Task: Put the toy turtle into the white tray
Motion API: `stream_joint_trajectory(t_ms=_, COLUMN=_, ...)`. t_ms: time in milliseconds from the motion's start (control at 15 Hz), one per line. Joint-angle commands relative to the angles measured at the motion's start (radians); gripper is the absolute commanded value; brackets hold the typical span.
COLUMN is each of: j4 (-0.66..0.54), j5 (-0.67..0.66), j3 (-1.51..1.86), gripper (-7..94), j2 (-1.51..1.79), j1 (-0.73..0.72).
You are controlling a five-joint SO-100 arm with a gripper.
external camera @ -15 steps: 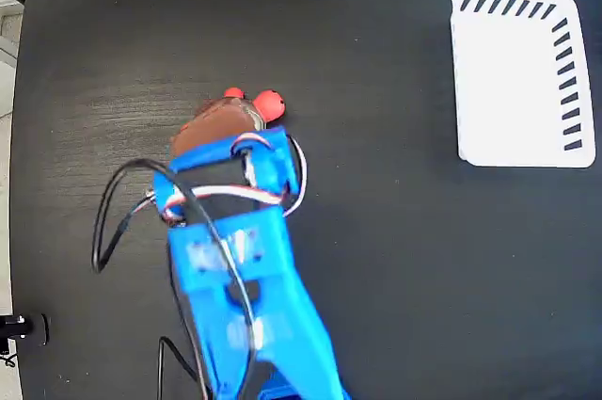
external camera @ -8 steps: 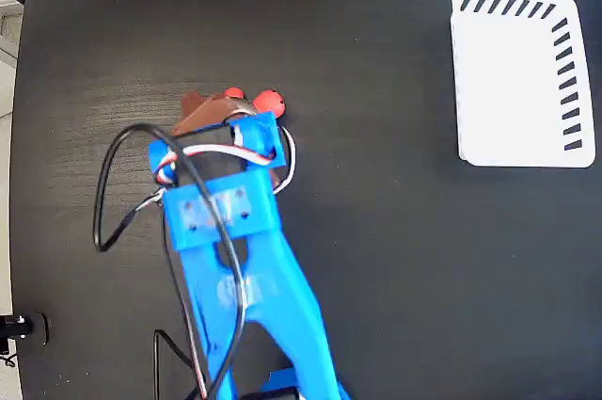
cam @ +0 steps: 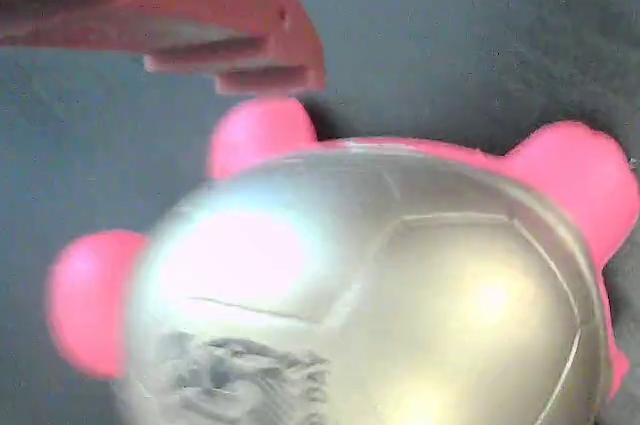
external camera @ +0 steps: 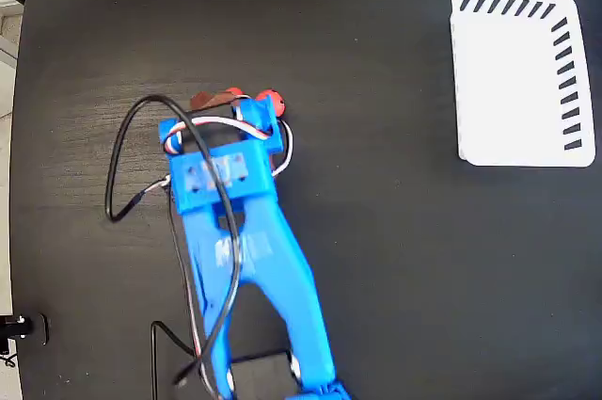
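1. The blue arm leans over the toy turtle on the black table; only its red bits peek out.
2. The gripper covers it; whether the jaws are spread, I cannot tell.
3. The white tray sits well apart, far right.

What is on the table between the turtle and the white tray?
Nothing: the fixed view shows only bare black table between the toy turtle and the white tray.
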Motion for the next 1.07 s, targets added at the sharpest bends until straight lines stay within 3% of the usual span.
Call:
stream_joint_trajectory(t_ms=0, j4=-0.018, j5=-0.009, j3=-0.063, gripper=59, j2=0.011, j1=-0.018)
stream_joint_trajectory(t_ms=533, j4=-0.091, j5=0.008, j3=-0.063, gripper=55, j2=-0.067, j1=-0.034)
stream_joint_trajectory(t_ms=867, j4=-0.103, j5=0.048, j3=-0.067, gripper=2, j2=-0.048, j1=-0.029)
stream_joint_trajectory(t_ms=1000, j4=-0.092, j5=0.055, j3=-0.092, gripper=0, j2=-0.009, j1=-0.015)
